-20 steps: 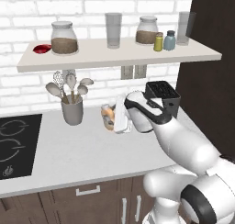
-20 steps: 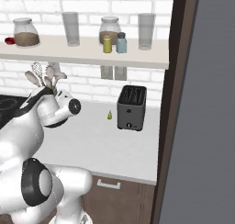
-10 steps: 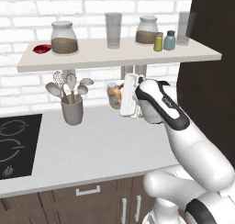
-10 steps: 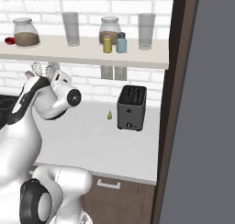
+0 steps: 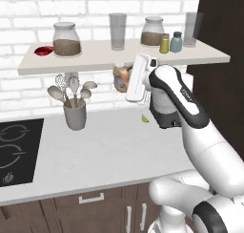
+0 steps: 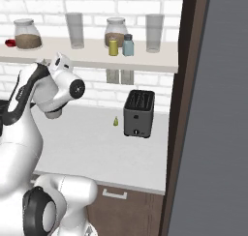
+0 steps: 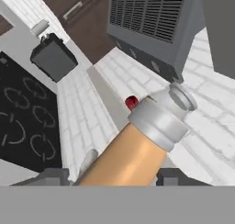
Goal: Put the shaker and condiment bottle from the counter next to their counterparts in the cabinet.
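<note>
White brick backs the kitchen as the gripper (image 7: 112,175), clamped on the orange condiment bottle (image 7: 133,149), holds it just under the front edge of the cabinet (image 5: 95,60). Up on that board, the olive-yellow shaker (image 5: 164,43) stands beside a blue-grey shaker (image 5: 176,41), the red dish (image 5: 44,50) far left.

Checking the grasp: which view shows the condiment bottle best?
Hand view: the condiment bottle is close up, orange body and grey cap clear between the fingertips. Left base view catches a small part of it beside the gripper, under the shelf. In the right base view I can't make it out.
</note>
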Motion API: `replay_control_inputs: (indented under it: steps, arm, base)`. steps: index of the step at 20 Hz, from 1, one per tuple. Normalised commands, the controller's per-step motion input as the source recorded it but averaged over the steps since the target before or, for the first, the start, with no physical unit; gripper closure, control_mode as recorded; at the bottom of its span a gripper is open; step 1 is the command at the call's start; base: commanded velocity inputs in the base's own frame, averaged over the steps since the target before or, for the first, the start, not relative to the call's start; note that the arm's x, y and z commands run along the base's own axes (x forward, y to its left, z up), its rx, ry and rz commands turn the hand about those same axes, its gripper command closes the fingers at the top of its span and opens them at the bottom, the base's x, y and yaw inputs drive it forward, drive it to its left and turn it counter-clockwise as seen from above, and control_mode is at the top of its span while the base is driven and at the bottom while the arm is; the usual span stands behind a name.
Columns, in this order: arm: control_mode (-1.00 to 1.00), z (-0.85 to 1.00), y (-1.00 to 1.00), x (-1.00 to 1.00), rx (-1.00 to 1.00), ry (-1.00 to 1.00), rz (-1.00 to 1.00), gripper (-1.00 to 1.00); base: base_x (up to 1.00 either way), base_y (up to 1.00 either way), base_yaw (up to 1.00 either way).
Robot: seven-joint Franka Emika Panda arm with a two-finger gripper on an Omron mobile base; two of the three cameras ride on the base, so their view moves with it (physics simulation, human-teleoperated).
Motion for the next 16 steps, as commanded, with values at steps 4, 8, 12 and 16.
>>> replay_control_inputs:
  steps: [4, 8, 12, 16]
  arm:
    - [-1.00, 0.87, -0.04, -0.17, 0.08, -0.09, 0.00, 1.00]
    - [-1.00, 0.82, -0.03, -0.12, 0.11, -0.02, 0.02, 1.00]
    - [-1.00, 0.12, 0.18, -0.01, 0.02, 0.00, 0.07, 1.00]
    - [-1.00, 0.14, 0.16, 0.19, 0.11, 0.03, 0.10, 1.00]
  base:
    - [0.00, 0.00, 0.00]
    - [0.00, 0.00, 0.00]
    - [0.00, 0.00, 0.00]
    - [0.00, 0.00, 0.00]
